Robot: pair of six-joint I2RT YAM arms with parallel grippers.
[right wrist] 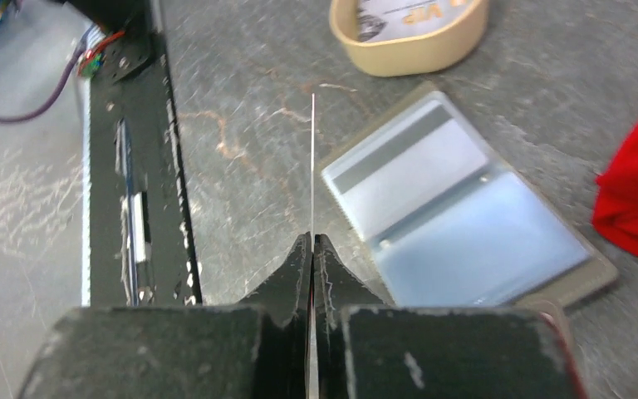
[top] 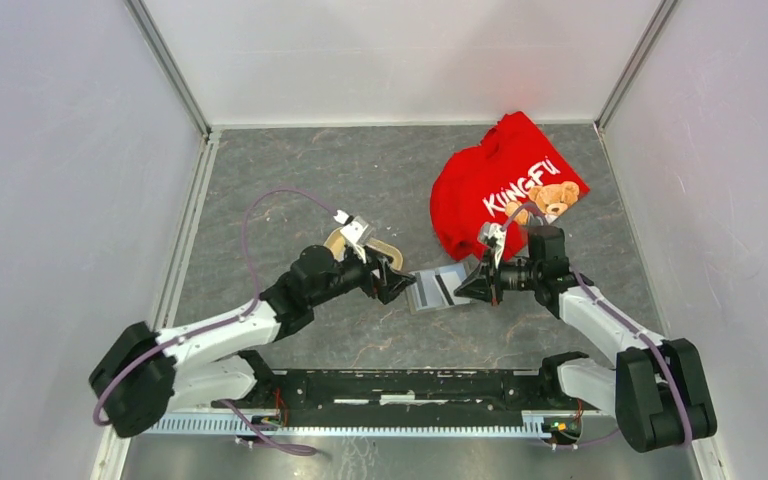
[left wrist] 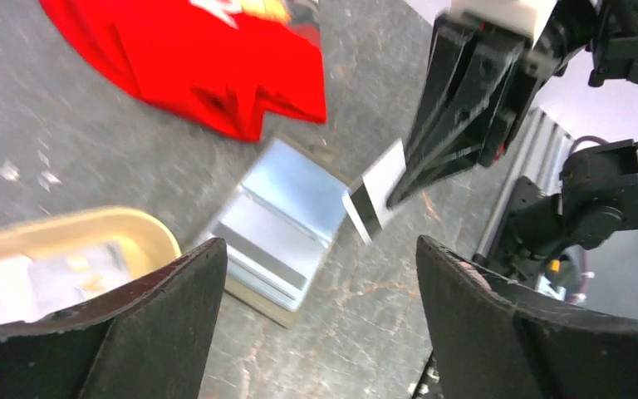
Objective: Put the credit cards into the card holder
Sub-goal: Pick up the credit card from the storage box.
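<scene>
- R tool clamped fully shut on one card by its end, edge-up, just beside the card holder.
- L tool gaping wide, empty, opposite side of holder.
- Card reads light, stiff, slick, thin; I'd pinch the end only, leading edge free for a pocket.
- Spare cards in tray past the holder.

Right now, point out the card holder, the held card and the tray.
card holder (right wrist: 465, 224), right wrist view, shiny inner pocket.
card (left wrist: 380, 183), left wrist view, pale face.
tray (right wrist: 407, 56), right wrist view, outer wall.
</scene>
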